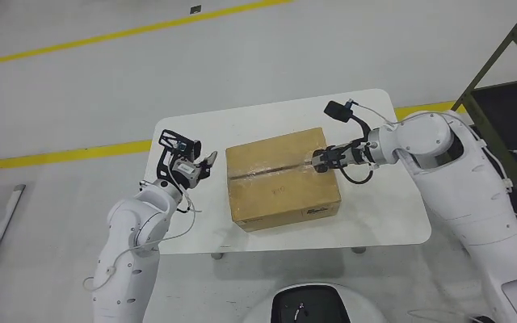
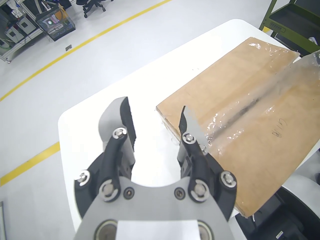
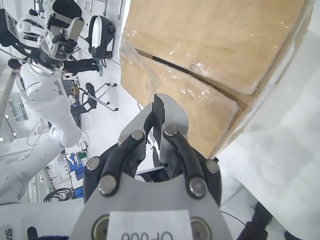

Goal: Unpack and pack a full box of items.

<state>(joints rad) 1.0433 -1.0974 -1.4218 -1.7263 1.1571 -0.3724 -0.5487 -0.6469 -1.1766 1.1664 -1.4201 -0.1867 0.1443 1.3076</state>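
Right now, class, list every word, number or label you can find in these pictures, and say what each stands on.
Handwritten mark on the cardboard box top: scrawled, unreadable for certain.
Small stamp beside the box's flap seam: too small.
Printed label on the box's side: too small.
White sticker behind the right gripper: upside down, cut by the edge, not readable whole.
Plate on the green rack: too small.

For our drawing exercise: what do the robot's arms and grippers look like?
The left arm and right arm are white shells with thin cables. The left gripper and right gripper have grey bases, black links, silver fingers and black ridged pads.
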